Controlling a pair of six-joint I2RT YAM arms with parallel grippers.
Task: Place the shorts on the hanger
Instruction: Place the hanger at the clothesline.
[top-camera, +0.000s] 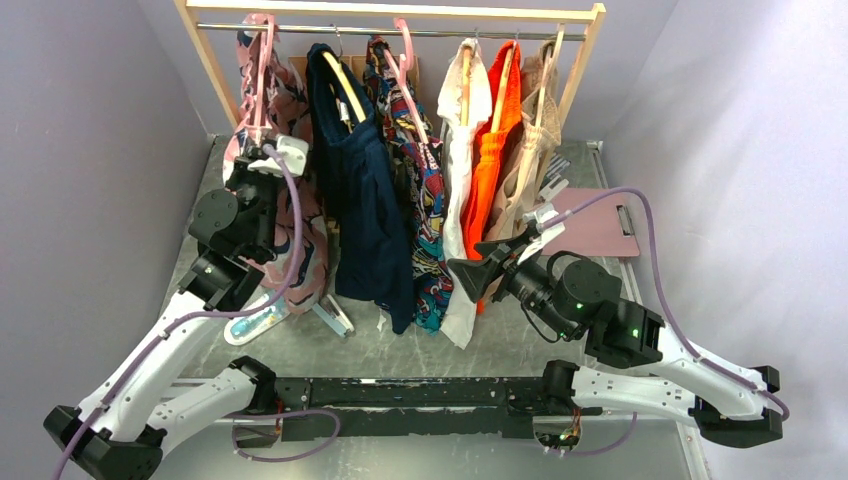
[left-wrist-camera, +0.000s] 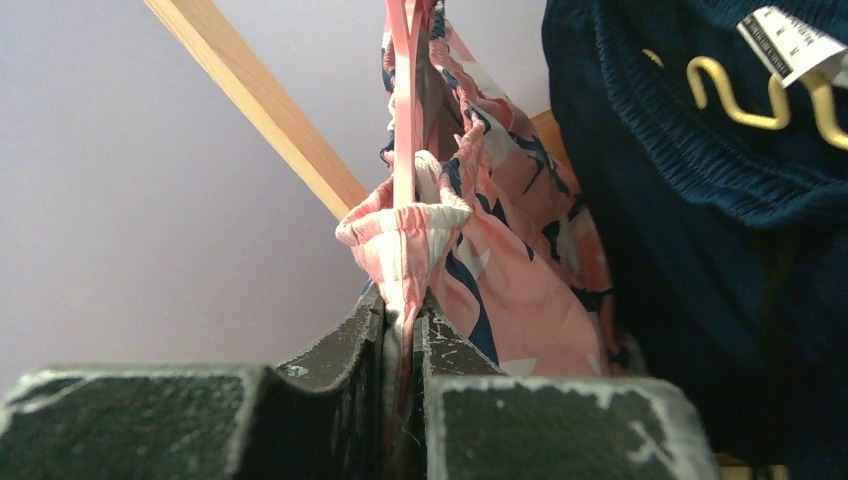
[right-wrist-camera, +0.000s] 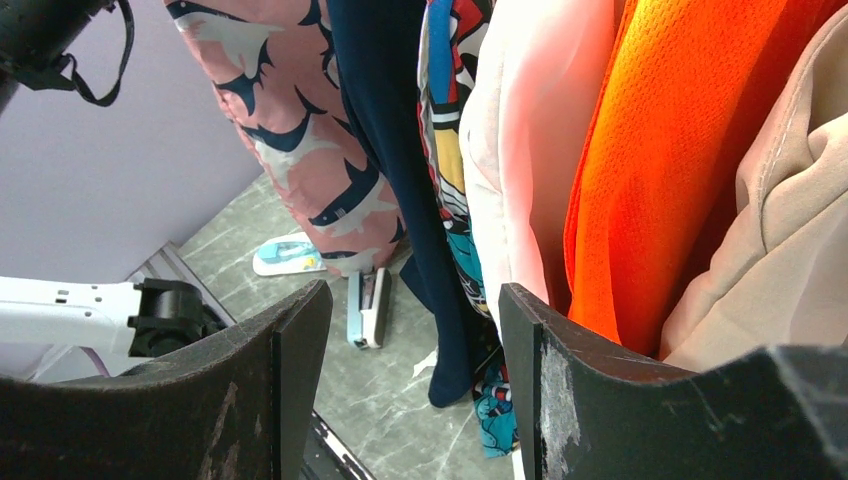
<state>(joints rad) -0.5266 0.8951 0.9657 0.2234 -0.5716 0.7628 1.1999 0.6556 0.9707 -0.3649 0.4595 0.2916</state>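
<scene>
The shorts (top-camera: 300, 235), pink with a navy and white print, hang at the left end of the rack on the pale-pink hanger (top-camera: 262, 75), whose hook sits on the rail. My left gripper (top-camera: 258, 160) is shut on the gathered waistband; in the left wrist view the fabric of the shorts (left-wrist-camera: 520, 280) bunches between the closed left gripper (left-wrist-camera: 405, 305), just below the hanger's thin arm (left-wrist-camera: 403, 110). My right gripper (top-camera: 480, 272) stands open in front of the white garment, holding nothing. In the right wrist view the open right gripper (right-wrist-camera: 415, 335) frames the navy and multicolour garments, with the shorts (right-wrist-camera: 300, 150) at the upper left.
On the wooden rack (top-camera: 590, 50) hang a navy garment (top-camera: 365, 200), a multicolour one (top-camera: 425, 190), a white one (top-camera: 462, 150), an orange one (top-camera: 495, 150) and a beige one (top-camera: 530, 160). A pink board (top-camera: 595, 225) lies at the right. A light-blue item (top-camera: 262, 322) and a clip (top-camera: 335, 315) lie under the shorts.
</scene>
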